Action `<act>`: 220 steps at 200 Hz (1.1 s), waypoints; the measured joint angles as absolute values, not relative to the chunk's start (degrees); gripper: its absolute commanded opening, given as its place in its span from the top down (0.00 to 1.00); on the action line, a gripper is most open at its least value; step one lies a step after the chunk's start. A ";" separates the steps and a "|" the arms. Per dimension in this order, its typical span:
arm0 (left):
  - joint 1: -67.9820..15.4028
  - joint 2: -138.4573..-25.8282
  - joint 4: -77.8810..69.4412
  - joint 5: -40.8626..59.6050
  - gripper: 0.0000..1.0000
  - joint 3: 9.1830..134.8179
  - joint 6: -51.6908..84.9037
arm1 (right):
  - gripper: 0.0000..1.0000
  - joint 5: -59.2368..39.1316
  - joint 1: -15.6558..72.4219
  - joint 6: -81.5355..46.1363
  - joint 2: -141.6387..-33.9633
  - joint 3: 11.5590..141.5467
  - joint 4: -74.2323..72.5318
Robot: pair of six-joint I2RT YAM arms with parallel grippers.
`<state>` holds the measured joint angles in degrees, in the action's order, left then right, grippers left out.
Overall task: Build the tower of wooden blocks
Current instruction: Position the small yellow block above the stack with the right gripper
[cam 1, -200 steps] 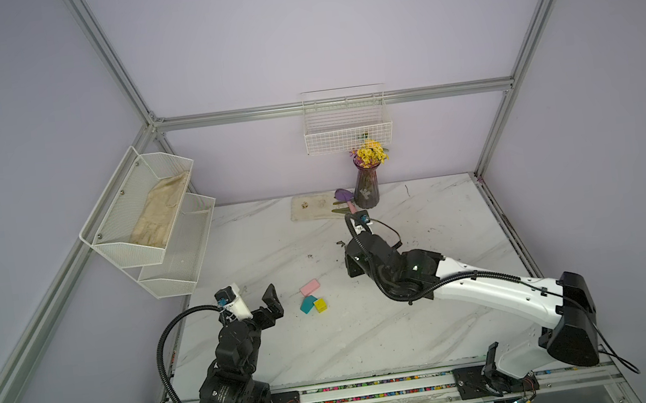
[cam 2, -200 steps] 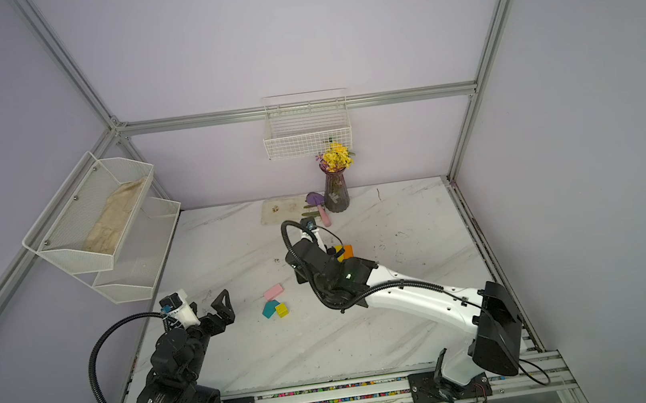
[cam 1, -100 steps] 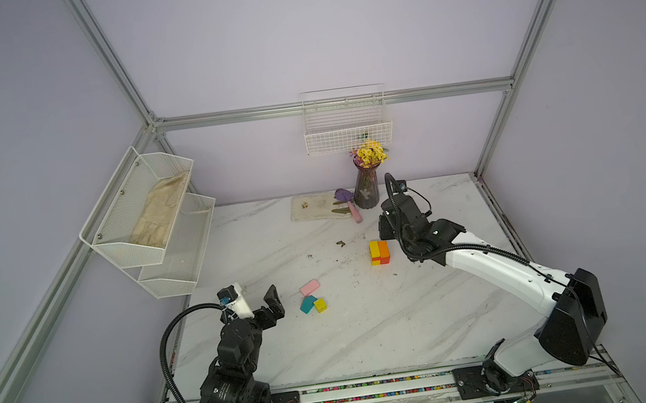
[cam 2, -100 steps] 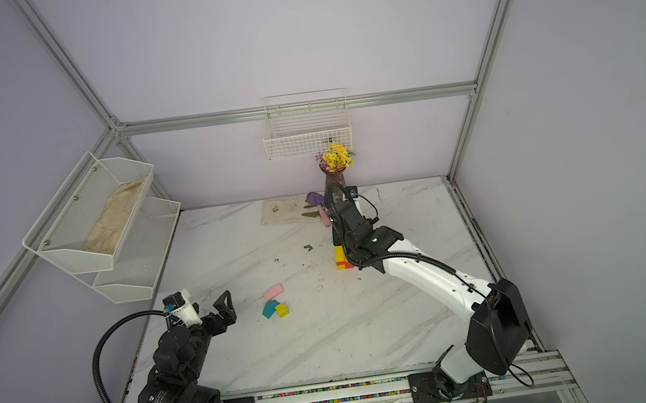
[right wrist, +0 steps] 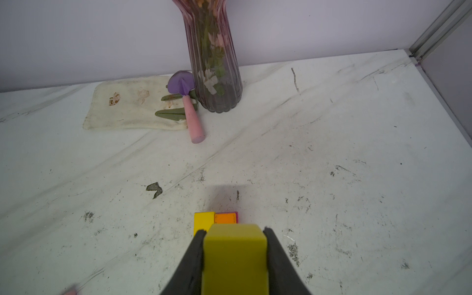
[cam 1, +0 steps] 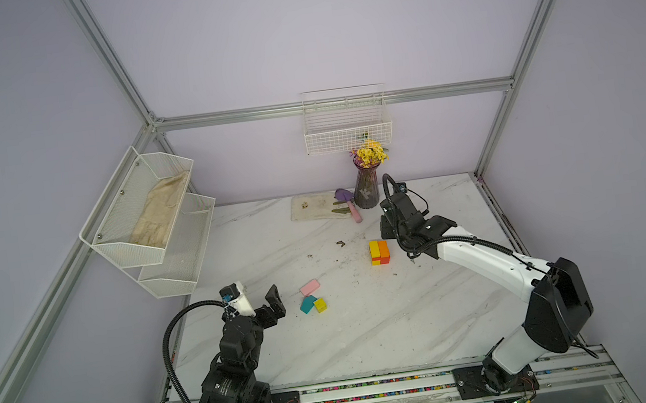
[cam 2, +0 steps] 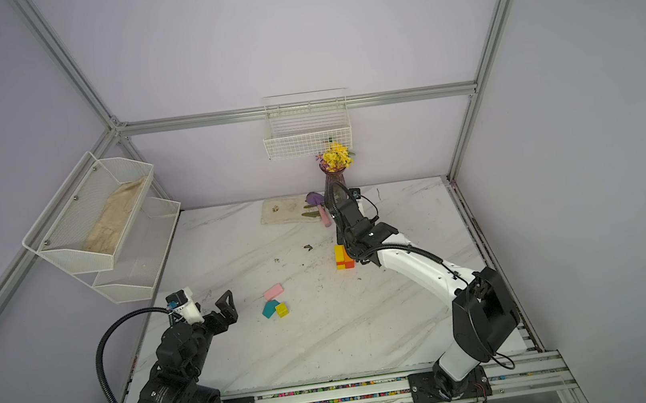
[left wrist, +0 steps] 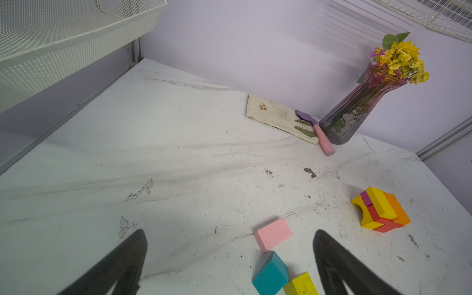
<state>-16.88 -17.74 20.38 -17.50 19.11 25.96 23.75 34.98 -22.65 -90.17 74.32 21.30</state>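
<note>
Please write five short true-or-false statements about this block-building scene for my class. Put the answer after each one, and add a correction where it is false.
1. The right gripper is shut on a yellow block. True.
2. The left gripper holds the pink block. False: it is open and empty, and the pink block lies on the table.
3. The teal block touches the small yellow cube. True.
4. The vase lies on its side. False: it stands upright by the back wall.
5. The teal block sits on top of the stack. False: it lies on the table, apart from the stack.
</note>
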 measured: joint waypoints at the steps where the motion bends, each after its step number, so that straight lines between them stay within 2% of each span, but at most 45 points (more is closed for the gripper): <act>1: -16.88 -17.89 20.38 -17.50 0.00 19.11 25.96 | 1.00 23.75 34.89 -22.68 -90.21 74.32 21.30; 50: -16.88 -21.47 20.25 -17.45 0.01 19.11 25.96 | 1.00 21.71 34.11 -22.68 -93.30 74.32 21.26; 139: -16.88 -18.26 20.25 -17.39 0.00 19.11 25.96 | 1.00 15.11 34.11 -22.90 -98.85 74.22 21.08; 220: -16.88 -17.87 20.29 -17.39 0.00 19.11 25.96 | 1.00 12.49 34.11 -22.92 -97.03 69.17 19.90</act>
